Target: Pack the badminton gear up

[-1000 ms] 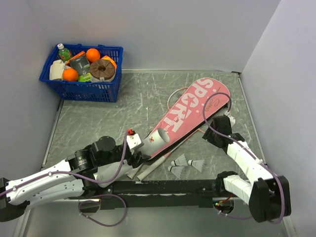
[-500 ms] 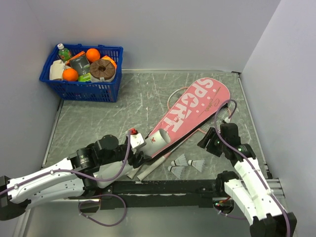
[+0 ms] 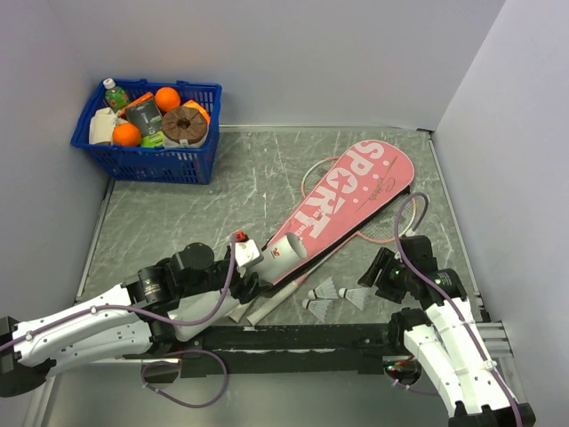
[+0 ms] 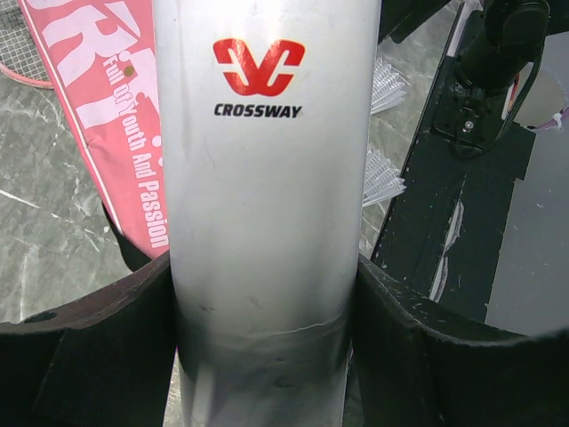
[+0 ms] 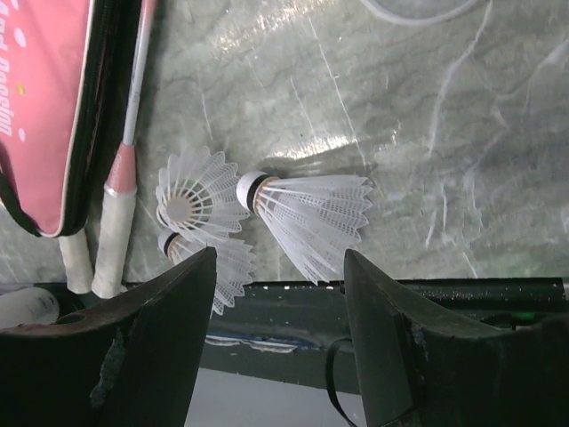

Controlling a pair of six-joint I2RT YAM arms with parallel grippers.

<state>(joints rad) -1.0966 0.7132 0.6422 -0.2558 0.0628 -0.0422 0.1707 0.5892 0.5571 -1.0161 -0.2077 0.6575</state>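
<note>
The left tool (image 4: 267, 307) is clamped tight on the tube (image 4: 267, 178). Both fingers (image 4: 89, 356) press its sides, and the tube runs straight out past their tips with its red logo and "CROSSWAY" facing the wrist camera. Off the tool's left side the bag (image 4: 98, 116) lies flat on the desk (image 4: 44, 258), and off its right side white feathers peek out from behind the tube.

The right tool (image 5: 280, 258) is spread wide and holds nothing. Just ahead of its gap lie the three shuttlecocks on the desk. One (image 5: 311, 218) is on its side, its cork touching the skirt of a second (image 5: 191, 205), which turns its cork toward the camera. The third (image 5: 222, 267) lies just nearer the tool, partly hidden by a finger. Further out on that finger's side two racket handles (image 5: 116, 240) lie side by side, their shafts running along the bag's edge — how high the tool hangs over the desk cannot be told.

The basket (image 3: 147, 165) is well apart from both tools, in the far left corner.
</note>
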